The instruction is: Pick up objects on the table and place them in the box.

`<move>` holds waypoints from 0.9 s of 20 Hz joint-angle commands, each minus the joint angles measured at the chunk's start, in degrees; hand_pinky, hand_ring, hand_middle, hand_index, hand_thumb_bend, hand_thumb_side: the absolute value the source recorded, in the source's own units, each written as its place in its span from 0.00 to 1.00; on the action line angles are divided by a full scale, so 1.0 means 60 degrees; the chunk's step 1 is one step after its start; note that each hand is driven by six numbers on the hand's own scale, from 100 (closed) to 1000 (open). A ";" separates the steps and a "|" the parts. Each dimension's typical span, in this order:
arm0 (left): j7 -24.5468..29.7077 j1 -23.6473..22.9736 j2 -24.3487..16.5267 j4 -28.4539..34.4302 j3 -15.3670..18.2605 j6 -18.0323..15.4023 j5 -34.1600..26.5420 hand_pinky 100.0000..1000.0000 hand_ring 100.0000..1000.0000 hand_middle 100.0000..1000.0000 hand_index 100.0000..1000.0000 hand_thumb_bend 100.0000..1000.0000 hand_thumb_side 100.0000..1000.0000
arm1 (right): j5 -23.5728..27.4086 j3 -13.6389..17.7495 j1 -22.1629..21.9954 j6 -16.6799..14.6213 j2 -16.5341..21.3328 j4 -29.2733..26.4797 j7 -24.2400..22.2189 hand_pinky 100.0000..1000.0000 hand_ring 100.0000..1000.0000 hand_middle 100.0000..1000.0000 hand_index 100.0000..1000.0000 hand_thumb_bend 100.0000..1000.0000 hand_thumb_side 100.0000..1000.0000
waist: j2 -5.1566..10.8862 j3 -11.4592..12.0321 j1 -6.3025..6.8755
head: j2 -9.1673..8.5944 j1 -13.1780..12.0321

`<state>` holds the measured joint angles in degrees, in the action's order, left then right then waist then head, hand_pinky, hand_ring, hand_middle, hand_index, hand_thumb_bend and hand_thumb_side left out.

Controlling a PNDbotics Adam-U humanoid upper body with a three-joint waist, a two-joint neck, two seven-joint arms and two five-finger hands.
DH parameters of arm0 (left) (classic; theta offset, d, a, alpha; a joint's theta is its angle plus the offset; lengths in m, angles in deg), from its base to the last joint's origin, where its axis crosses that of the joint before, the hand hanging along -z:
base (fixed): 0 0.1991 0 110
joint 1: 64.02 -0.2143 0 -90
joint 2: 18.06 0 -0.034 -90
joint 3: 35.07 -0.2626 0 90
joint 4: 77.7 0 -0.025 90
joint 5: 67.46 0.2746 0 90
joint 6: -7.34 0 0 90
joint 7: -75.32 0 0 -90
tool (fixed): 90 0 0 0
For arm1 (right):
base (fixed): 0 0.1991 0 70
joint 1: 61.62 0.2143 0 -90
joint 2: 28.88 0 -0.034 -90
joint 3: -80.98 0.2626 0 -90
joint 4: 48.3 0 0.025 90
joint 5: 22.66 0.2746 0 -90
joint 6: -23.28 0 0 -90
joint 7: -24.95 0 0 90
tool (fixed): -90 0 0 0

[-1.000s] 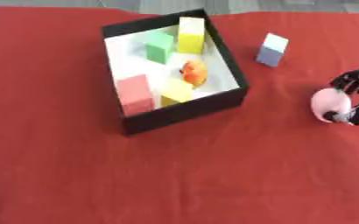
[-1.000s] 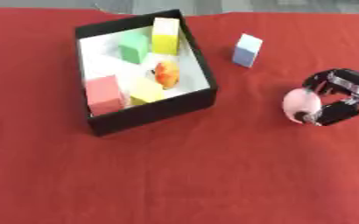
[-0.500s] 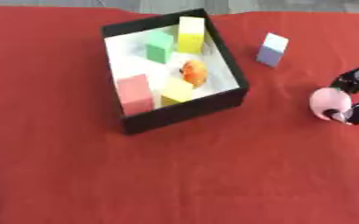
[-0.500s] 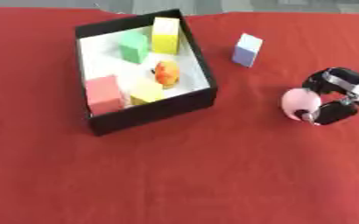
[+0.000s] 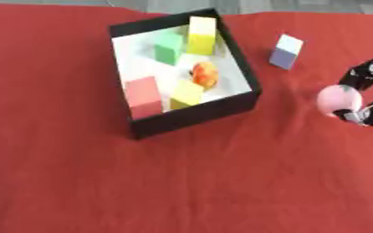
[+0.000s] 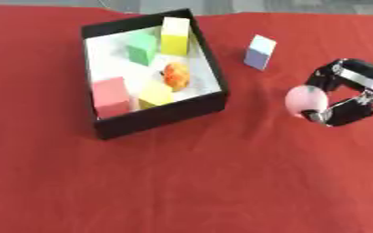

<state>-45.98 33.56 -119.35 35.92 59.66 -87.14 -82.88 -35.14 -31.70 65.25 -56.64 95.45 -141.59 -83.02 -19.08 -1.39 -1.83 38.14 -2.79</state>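
Observation:
A black box with a white floor stands at the upper middle of the red table. Inside lie a pink block, a green block, a tall yellow block, a small yellow block and an orange round thing. A pale blue block stands on the cloth right of the box. My right hand is at the right edge, its fingers and thumb curled round a pink round object. My left hand does not show.
Red cloth covers the whole table, with open cloth in front of and left of the box. A grey strip of floor shows along the far edge.
My right hand with the pink object has risen a little and moved a little toward the box. The box and blocks have not moved.

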 commanded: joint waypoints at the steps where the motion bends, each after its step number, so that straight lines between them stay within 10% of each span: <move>1: 0.0022 0.0030 -0.0155 0.0162 0.0052 -0.0031 0.0035 0.61 0.65 0.62 0.72 0.34 0.67 | 0.0184 0.0412 0.0051 0.0082 0.0646 -0.0746 0.0063 0.70 0.58 0.48 0.62 0.28 0.00 | 0.0256 -0.0011 -0.0004 | -0.0025 -0.0039; 3: 0.0022 0.0029 -0.0176 0.0162 0.0061 -0.0055 0.0054 0.61 0.65 0.62 0.73 0.34 0.67 | 0.0311 0.0601 0.0067 0.0143 0.0762 -0.1220 0.0125 0.70 0.57 0.48 0.61 0.15 0.00 | 0.0268 -0.0010 -0.0006 | -0.0026 -0.0053; 6: 0.0014 0.0028 -0.0201 0.0162 0.0083 -0.0091 0.0105 0.61 0.65 0.62 0.73 0.35 0.66 | 0.0515 0.0878 0.0425 0.0268 0.0761 -0.1952 0.0130 0.70 0.57 0.47 0.61 0.27 0.00 | 0.0297 -0.0020 0.0000 | 0.0001 -0.0091; 7: 0.0007 0.0026 -0.0206 0.0162 0.0090 -0.0099 0.0133 0.61 0.65 0.62 0.73 0.35 0.66 | 0.0559 0.0922 0.0589 0.0328 0.0730 -0.2119 0.0085 0.70 0.57 0.48 0.61 0.00 0.44 | 0.0305 -0.0028 0.0001 | 0.0011 -0.0109; 8: 0.0003 0.0029 -0.0211 0.0162 0.0093 -0.0110 0.0172 0.61 0.65 0.62 0.73 0.35 0.66 | 0.0599 0.0942 0.0925 0.0358 0.0606 -0.2275 0.0045 0.71 0.57 0.47 0.61 0.26 0.00 | 0.0331 -0.0021 0.0005 | 0.0039 -0.0114; 18: -0.0044 0.0537 -0.0190 0.0162 -0.0012 -0.0347 0.0613 0.61 0.66 0.63 0.74 0.36 0.61 | -0.1701 -0.0134 0.5204 -0.0194 -0.3942 0.0727 -0.0939 0.75 0.57 0.48 0.62 0.25 0.00 | 0.0499 0.0229 0.0183 | 0.0245 0.0502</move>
<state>-46.20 36.14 -119.36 35.92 59.48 -88.63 -79.58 -42.90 -32.61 94.98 -56.78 74.58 -140.06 -88.69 -17.74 0.08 -0.98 39.34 -0.57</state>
